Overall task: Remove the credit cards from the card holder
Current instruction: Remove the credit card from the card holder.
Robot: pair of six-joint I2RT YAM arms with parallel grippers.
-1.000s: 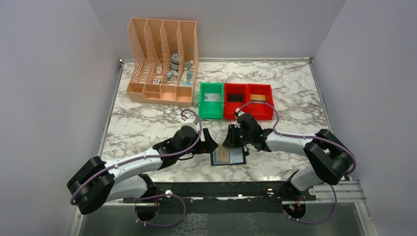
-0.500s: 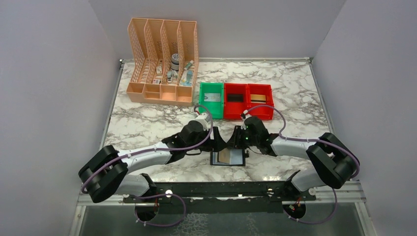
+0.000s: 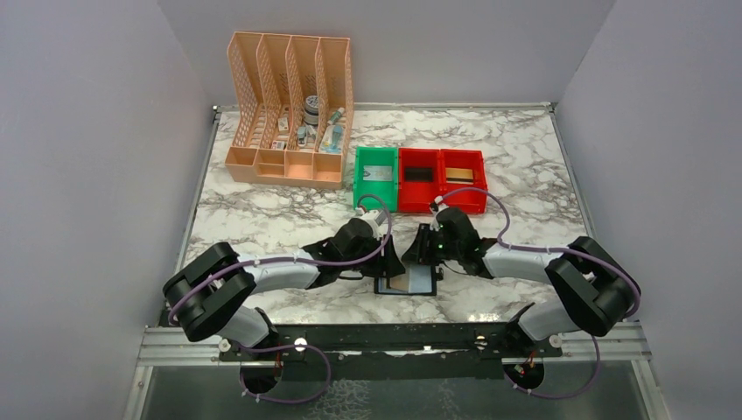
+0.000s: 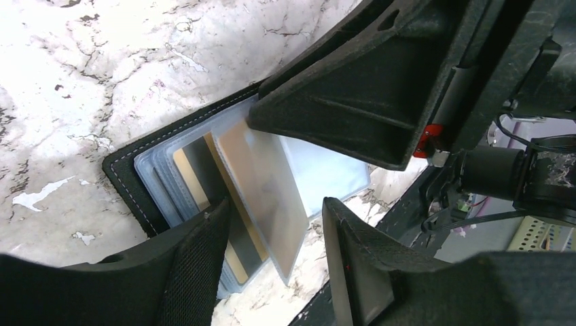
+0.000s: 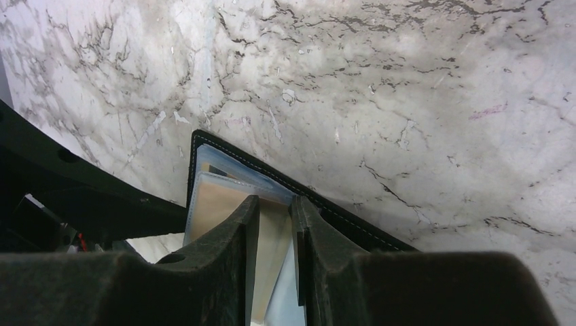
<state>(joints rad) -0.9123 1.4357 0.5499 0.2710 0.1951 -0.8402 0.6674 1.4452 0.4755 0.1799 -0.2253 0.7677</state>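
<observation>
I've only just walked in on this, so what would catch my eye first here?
A small black bifold card holder lies open at the near middle of the white marble table. Over it the right gripper touches a tan plastic credit card in its clear sleeve, with the left gripper open around it.

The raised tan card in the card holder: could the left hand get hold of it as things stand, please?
Probably yes. The left hand is open astride the tan card, with nothing between; the right hand touches its far end only.
</observation>
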